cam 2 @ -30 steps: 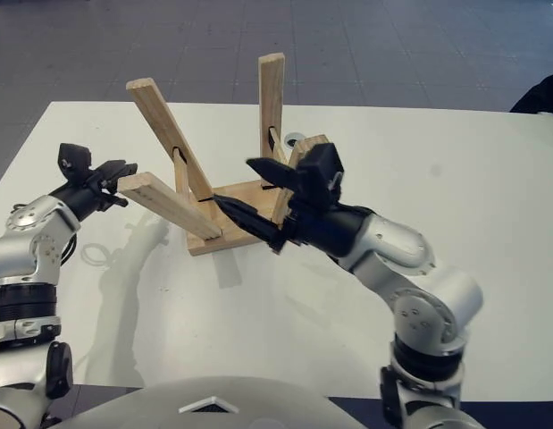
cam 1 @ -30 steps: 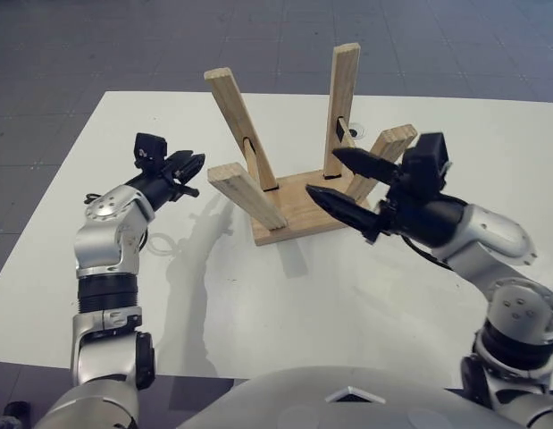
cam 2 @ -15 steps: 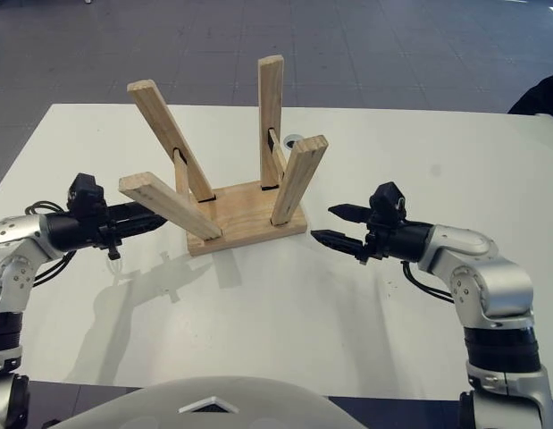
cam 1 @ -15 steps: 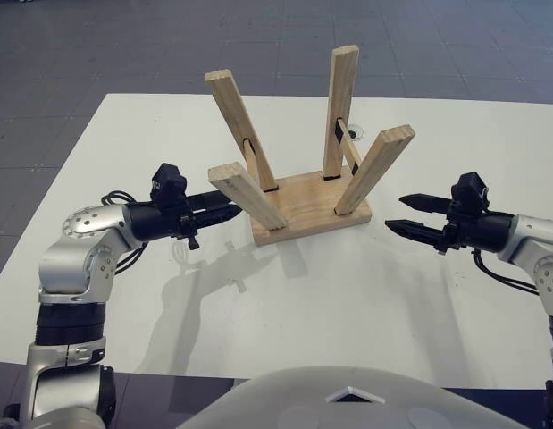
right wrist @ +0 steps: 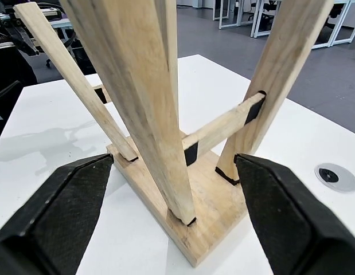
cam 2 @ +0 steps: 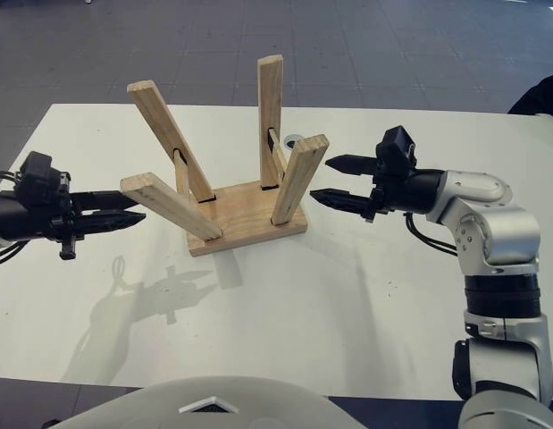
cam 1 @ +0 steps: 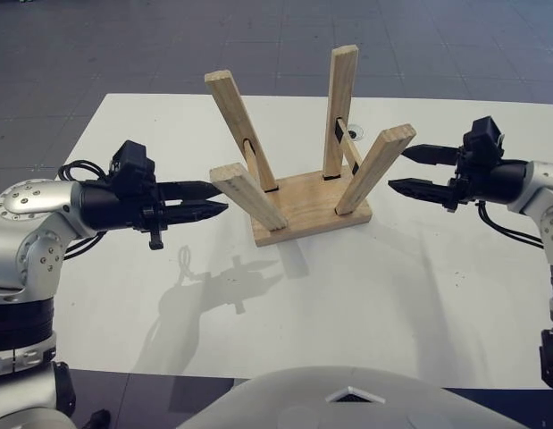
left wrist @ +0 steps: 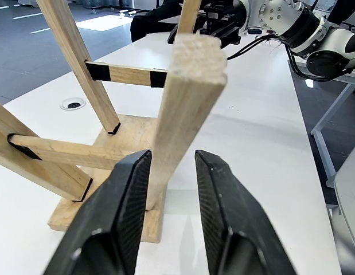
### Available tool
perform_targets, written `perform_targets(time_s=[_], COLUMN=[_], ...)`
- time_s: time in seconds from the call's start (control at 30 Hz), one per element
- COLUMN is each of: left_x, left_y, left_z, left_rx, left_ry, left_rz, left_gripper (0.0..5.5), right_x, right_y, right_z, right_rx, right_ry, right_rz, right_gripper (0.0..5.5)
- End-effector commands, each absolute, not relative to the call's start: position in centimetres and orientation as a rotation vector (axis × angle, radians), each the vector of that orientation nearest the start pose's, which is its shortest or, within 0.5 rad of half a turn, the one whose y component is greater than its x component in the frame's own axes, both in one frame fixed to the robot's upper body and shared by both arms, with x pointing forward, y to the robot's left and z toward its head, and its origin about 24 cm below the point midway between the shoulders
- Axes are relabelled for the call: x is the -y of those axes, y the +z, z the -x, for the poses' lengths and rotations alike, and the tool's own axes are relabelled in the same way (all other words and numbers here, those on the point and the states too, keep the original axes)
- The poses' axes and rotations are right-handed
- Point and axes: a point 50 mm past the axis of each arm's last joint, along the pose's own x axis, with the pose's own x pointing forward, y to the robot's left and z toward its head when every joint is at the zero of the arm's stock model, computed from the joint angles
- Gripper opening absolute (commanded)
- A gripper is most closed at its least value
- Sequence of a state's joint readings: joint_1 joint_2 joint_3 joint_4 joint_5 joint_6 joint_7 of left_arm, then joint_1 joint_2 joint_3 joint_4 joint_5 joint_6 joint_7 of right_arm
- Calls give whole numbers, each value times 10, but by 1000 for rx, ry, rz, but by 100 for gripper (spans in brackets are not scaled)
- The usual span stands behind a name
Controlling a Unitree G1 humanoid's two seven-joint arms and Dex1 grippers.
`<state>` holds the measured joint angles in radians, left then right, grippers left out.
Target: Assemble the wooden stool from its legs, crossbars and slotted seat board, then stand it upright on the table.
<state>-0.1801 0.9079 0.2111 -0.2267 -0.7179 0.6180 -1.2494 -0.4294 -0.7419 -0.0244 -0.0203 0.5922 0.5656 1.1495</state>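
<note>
The wooden stool (cam 1: 303, 201) rests upside down on its seat board in the middle of the white table, its legs splayed upward and joined by crossbars with black ends. My left gripper (cam 1: 213, 199) is open and level, its tips just short of the end of the near-left leg (cam 1: 247, 195); the left wrist view shows that leg (left wrist: 177, 109) framed between my fingers (left wrist: 123, 212). My right gripper (cam 1: 401, 171) is open too, pointing at the near-right leg (cam 1: 374, 168) from the right, with that leg (right wrist: 143, 97) looming close in the right wrist view.
A round cable grommet (cam 2: 295, 141) is set in the table (cam 1: 285, 295) behind the stool. Open tabletop lies in front of the stool and to both sides.
Both arms swung out from near the stool, then levelled. The left gripper rose and turned toward the stool. The right gripper came down to the height of the near-right leg's top. The stool has not moved.
</note>
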Motion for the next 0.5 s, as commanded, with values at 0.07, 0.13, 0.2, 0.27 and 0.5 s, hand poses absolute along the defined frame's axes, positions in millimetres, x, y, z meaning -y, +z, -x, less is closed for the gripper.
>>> perform_targets(time_s=[0.07,0.13,0.2,0.27,0.5], left_x=[-230,-227,-223,-220,-215], left_y=[182,182,182,184,185], left_z=[-236,-234,-233,-236,-249], left_rx=[-201,-205,-193,-174,-171], left_ry=[-1235,-1261,-1282,-1291,-1376], left_rz=[-115,-104,-88,-74,-59], left_gripper=[141,141,141,141,141], right_x=[194,192,192,191,199], right_y=[183,183,182,182,173], right_z=[-288,-290,-288,-287,-298], right_rx=[-129,-135,-143,-146,-167], right_ry=[1271,1294,1321,1357,1402], right_rz=[109,115,116,110,107], right_gripper=[390,390,370,335,208])
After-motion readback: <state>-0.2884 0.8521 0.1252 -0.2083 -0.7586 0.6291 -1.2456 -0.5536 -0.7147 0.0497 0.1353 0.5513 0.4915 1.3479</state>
